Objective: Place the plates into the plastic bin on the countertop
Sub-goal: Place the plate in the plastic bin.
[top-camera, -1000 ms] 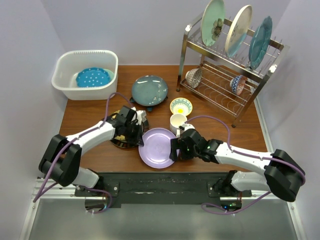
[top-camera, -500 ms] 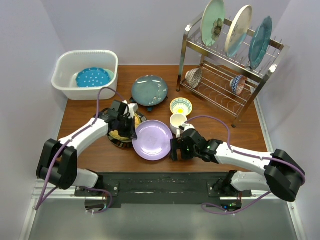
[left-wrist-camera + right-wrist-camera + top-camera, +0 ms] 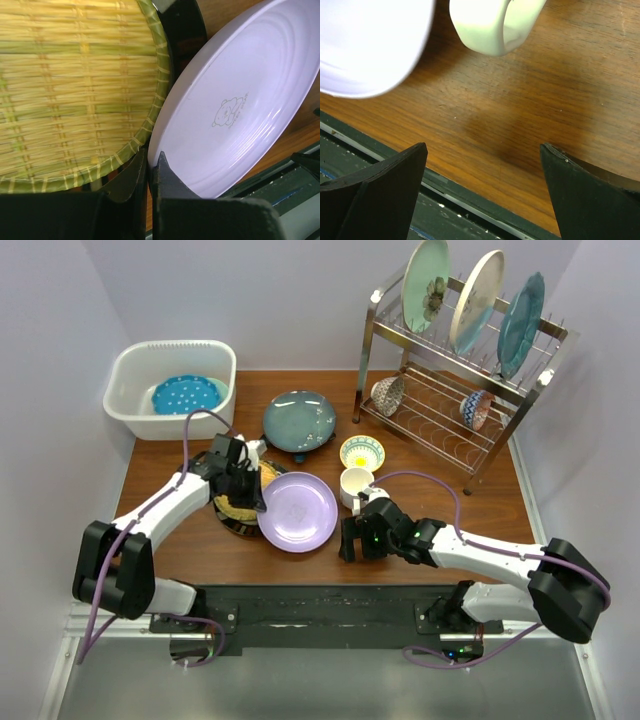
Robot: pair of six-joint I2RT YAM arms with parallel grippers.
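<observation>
From above, the left gripper (image 3: pixel 254 494) is pinched onto the left rim of the lilac plate (image 3: pixel 297 511), which spreads out to the gripper's right, tilted over the countertop (image 3: pixel 200 555). Right under and behind this gripper lies the black-rimmed woven plate (image 3: pixel 232 510), partly covered by the lilac one. The plastic bin (image 3: pixel 122 368) sits far out ahead and to its left, with a blue dotted plate (image 3: pixel 187 395) inside. A dark teal plate (image 3: pixel 299 420) lies ahead of the gripper, and a dish rack (image 3: pixel 455 410) stands well off to the right. The right gripper (image 3: pixel 347 538) hovers low with its jaws spread wide and nothing between them, the lilac plate just to its left and a white mug (image 3: pixel 354 483) just ahead.

From the left wrist, the left gripper (image 3: pixel 149 162) shows its jaws almost together, nipping the thin edge of the lilac plate (image 3: pixel 235 100). The woven plate (image 3: pixel 75 85) fills the space to the left of the fingers.

From the right wrist, the right gripper (image 3: pixel 482 146) stands wide apart over bare countertop (image 3: pixel 530 100). The mug's handle (image 3: pixel 502 27) is ahead, and the lilac plate's edge (image 3: pixel 365 45) is ahead to the left.
</observation>
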